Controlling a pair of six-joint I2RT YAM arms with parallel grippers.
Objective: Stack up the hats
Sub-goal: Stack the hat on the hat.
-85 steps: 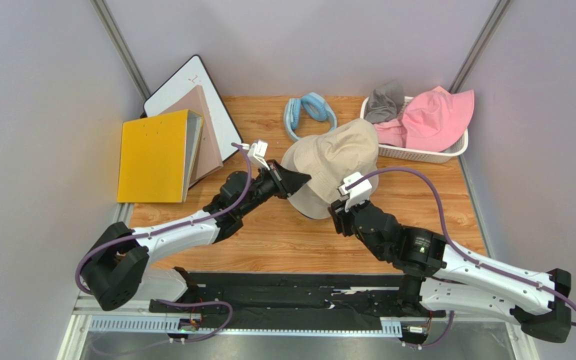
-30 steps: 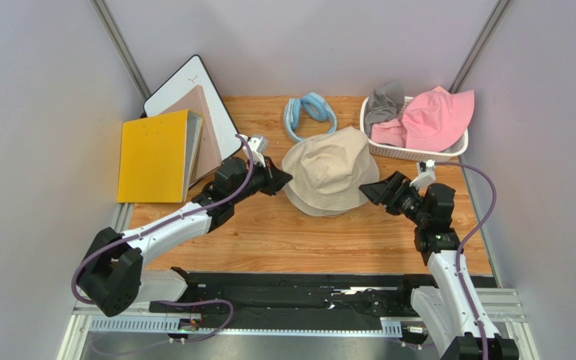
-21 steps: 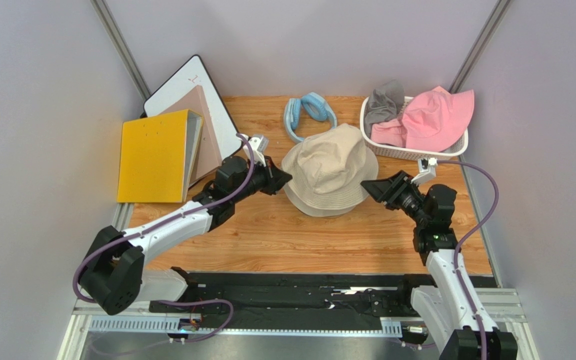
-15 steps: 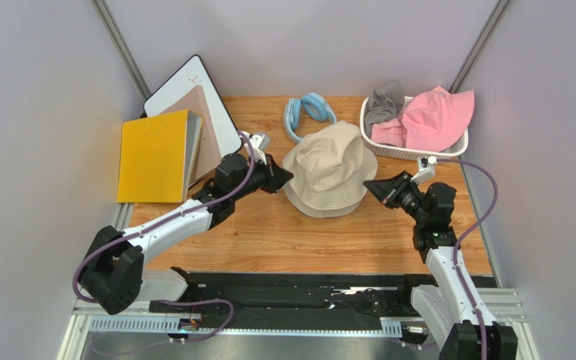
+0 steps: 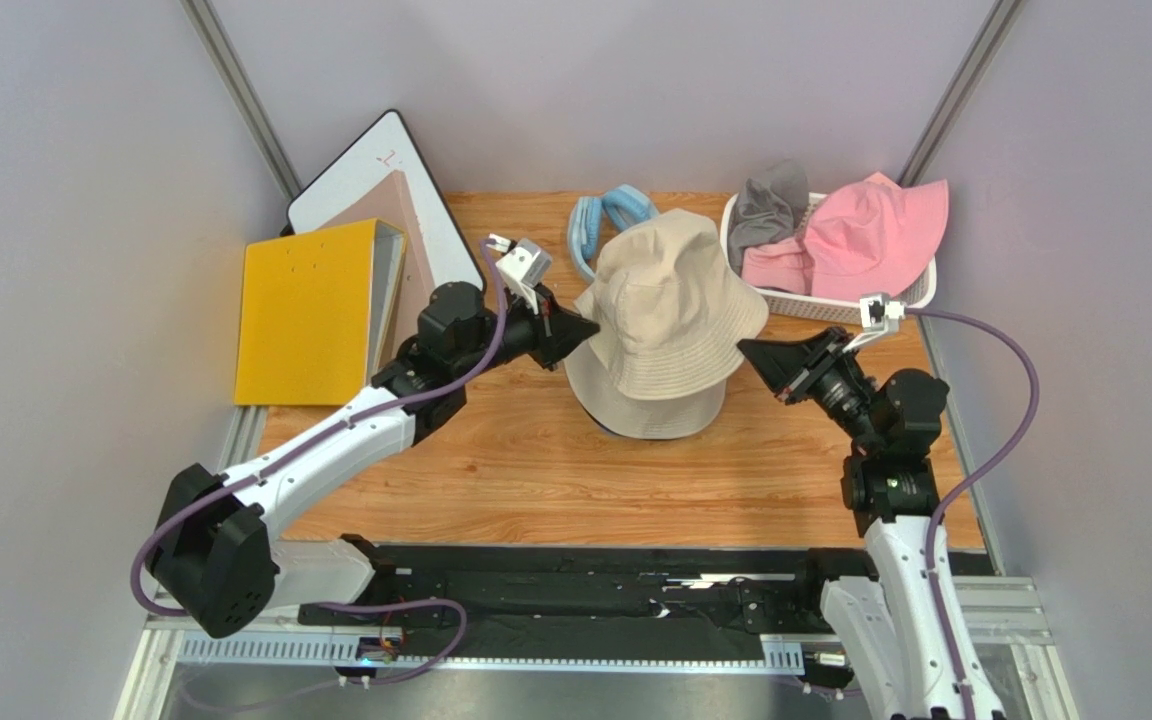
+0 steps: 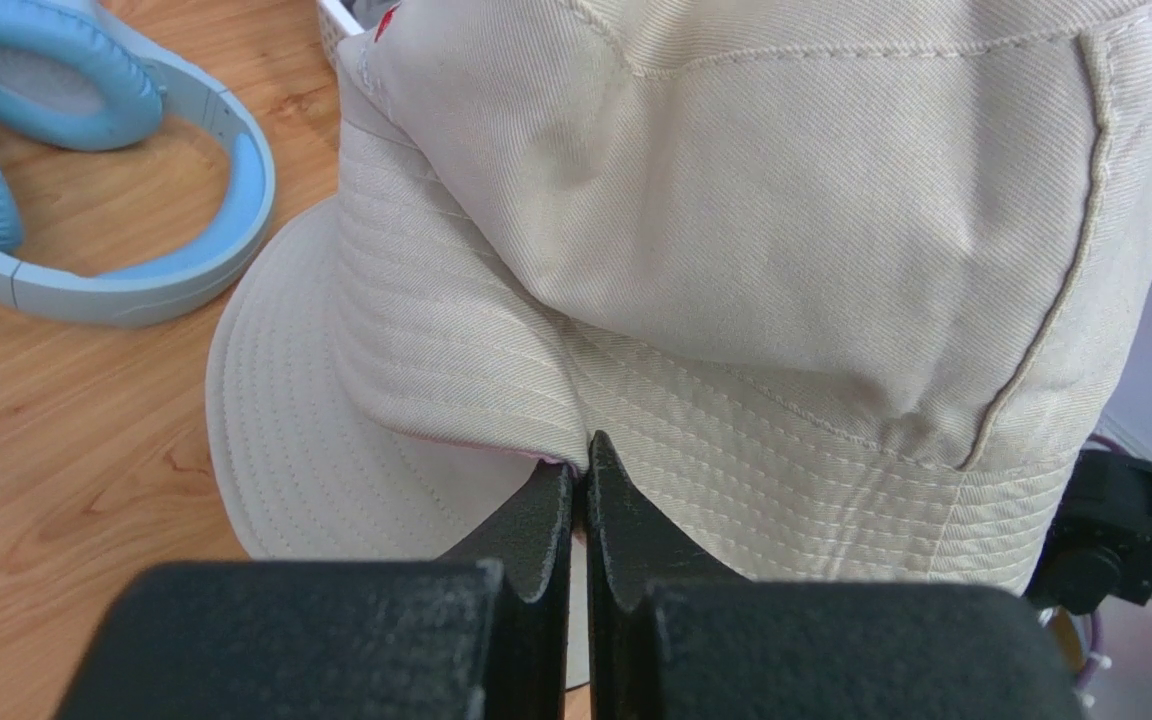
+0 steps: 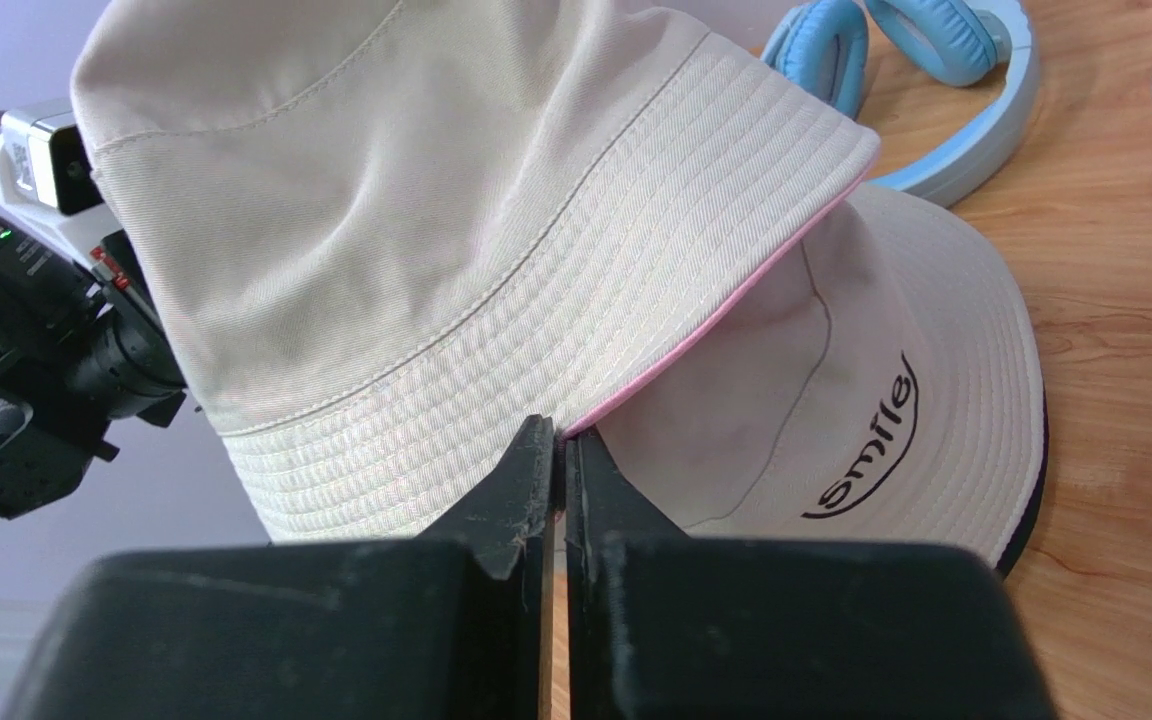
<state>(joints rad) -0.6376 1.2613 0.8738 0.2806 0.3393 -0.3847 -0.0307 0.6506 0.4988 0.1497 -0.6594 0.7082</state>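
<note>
Now the left fingers (image 6: 534, 528) are clenched on one side of the brim of the upper beige hat (image 5: 668, 293). The right fingers (image 7: 525, 483) pinch the opposite side at its pink-lined edge, so the hat hangs between the two arms. Below it, the lower beige hat (image 5: 654, 414), printed "smile", lies on the counter (image 5: 537, 465), near the blue headphones (image 5: 584, 233).

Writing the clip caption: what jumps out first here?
A beige hat mid-table, held up by its brim between the left gripper and right gripper, both shut on it. Under it lies a second hat printed "smile"; a pink hat sits in the basket, back right.
</note>
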